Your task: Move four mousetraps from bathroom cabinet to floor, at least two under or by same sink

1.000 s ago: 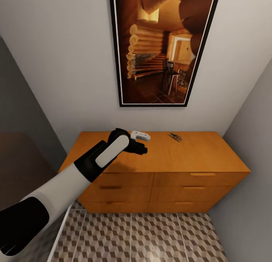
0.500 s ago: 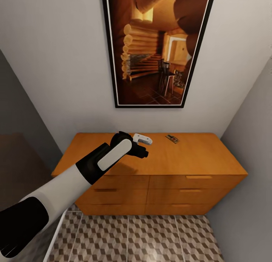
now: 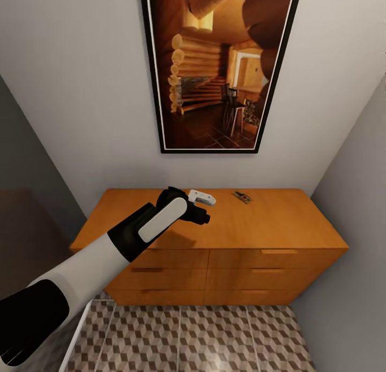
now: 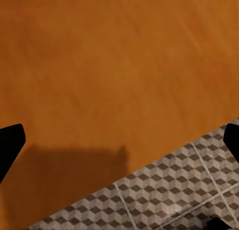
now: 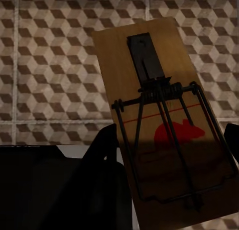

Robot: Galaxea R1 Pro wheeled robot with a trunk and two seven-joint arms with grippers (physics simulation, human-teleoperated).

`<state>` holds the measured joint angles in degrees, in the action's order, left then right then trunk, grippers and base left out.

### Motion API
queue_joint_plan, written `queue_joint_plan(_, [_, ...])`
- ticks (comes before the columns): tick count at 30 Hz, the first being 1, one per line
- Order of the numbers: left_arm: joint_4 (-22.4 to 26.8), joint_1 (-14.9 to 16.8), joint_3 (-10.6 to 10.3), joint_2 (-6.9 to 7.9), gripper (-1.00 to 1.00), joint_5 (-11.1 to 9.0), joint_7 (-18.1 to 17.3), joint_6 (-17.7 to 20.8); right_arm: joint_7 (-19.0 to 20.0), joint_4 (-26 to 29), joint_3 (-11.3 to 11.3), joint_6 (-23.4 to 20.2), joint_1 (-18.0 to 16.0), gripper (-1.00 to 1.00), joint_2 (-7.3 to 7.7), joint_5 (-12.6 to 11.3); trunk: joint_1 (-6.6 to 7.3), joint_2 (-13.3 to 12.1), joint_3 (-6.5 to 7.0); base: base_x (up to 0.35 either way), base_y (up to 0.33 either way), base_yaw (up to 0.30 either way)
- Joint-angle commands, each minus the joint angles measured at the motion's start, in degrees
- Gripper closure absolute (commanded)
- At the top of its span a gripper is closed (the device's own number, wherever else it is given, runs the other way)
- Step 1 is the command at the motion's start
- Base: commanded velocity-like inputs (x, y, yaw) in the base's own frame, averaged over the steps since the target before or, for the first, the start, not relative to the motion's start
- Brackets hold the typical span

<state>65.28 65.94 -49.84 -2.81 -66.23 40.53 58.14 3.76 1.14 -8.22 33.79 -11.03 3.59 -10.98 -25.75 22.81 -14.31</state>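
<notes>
Left gripper: black wrist with a white finger tip, hovering over the top of the wide orange-brown wooden cabinet, left of centre. In the left wrist view the 2 black fingertips sit at opposite edges, spread wide apart with nothing between them; below them is the cabinet top, the arm's shadow on it, and past the edge a strip of cube-pattern tiled bathroom floor.

Right gripper: the right wrist view shows it clamped on 1 flat tan wooden mousetrap with black wire spring, black bar and red mouse print. A dark finger presses against one long edge, and the other finger is just visible at the opposite edge. The trap is held tilted above the cube-pattern floor tiles.

Another small mousetrap lies flat on the cabinet top near the back edge, just right of the left gripper and apart from it.

Outward: the cabinet shows 6 drawer fronts with slim bar handles and stands against a pale wall in a narrow alcove. A large black-framed picture of a log interior hangs above it. Cube-pattern floor runs in front of the cabinet.
</notes>
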Motion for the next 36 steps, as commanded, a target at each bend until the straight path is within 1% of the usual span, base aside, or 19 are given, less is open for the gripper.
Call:
queue_joint_plan(1, [0.01, 0.08, -0.08, 0.00, -1.00, -0.57, 0.60, 0.04, 0.43, -0.06, -0.30, 0.19, -0.04, 1.00, 0.02, -0.71, -0.03, 0.11, -0.11, 0.000, -0.119, 0.000])
queue_joint_plan(7, [-0.12, 0.07, -0.08, 0.00, -1.00, -0.57, 0.60, 0.04, 0.38, -0.06, -0.30, 0.18, -0.04, 1.00, -0.03, -0.71, -0.03, 0.11, -0.11, 0.005, -0.233, 0.000])
queue_joint_plan(15, [-0.15, 0.07, -0.08, 0.00, -1.00, -0.57, 0.60, 0.04, 0.30, -0.08, -0.30, 0.14, -0.04, 1.00, -0.75, -0.71, -0.03, 0.11, -0.11, 0.067, -0.245, 0.000])
queue_joint_plan(27, [-0.22, 0.07, -0.16, 0.00, -1.00, -0.57, 0.60, -0.02, 0.31, -0.08, -0.30, 0.13, -0.04, 1.00, -0.86, -0.71, -0.03, 0.11, -0.11, 0.081, -0.098, 0.000])
queue_joint_plan(36, [-0.24, 0.07, -0.15, 0.00, -1.00, -0.57, 0.60, -0.04, 0.36, -0.09, -0.30, 0.13, -0.04, 1.00, -0.86, -0.71, -0.03, 0.11, -0.11, 0.023, -0.030, 0.000])
